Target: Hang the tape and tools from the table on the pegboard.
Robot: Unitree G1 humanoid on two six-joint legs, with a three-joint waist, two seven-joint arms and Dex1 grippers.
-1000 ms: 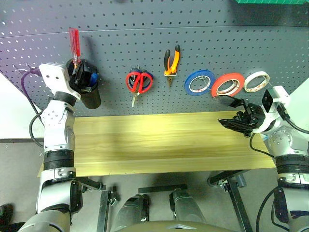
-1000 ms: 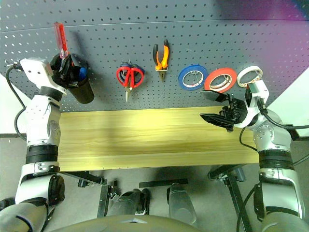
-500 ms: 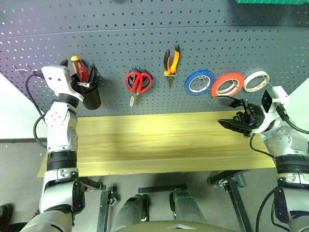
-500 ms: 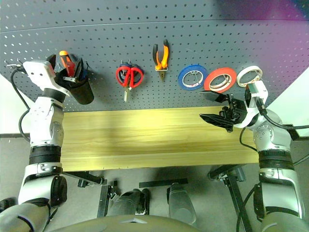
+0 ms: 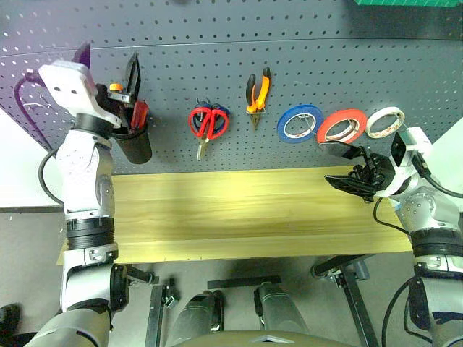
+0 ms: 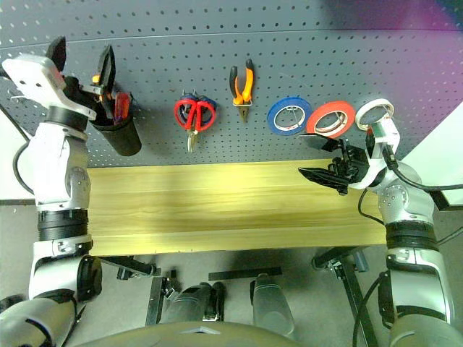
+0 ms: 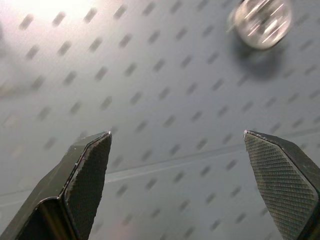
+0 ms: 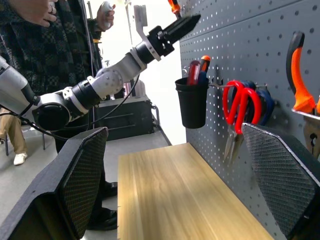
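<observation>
The table [image 5: 239, 210], a pale wooden benchtop, lies bare along the foot of the pegboard [image 5: 304, 65]. Over its right end the right gripper [image 5: 346, 166] hangs level, pointing toward the left, jaws wide apart and empty, just under the red tape roll [image 5: 341, 126]. On the board behind, from right to left: a white tape roll [image 5: 384, 121], the red tape roll, a blue tape roll [image 5: 299, 121], the orange-and-black pliers [image 5: 257, 91] hung nose down, and the red-handled scissors [image 5: 207, 123] on one hook with a blue-handled pair [image 8: 266, 104] behind them. Farther left a black cup [image 5: 134, 143] fixed to the board holds the red-handled screwdriver [image 5: 139, 114] with an orange-handled one [image 5: 114, 87]. The left gripper [image 5: 108, 61] is above the cup, close to the board, jaws spread wide, holding nothing. A person [image 8: 37, 30] in a dark checked top stands beyond the table's left end.
</observation>
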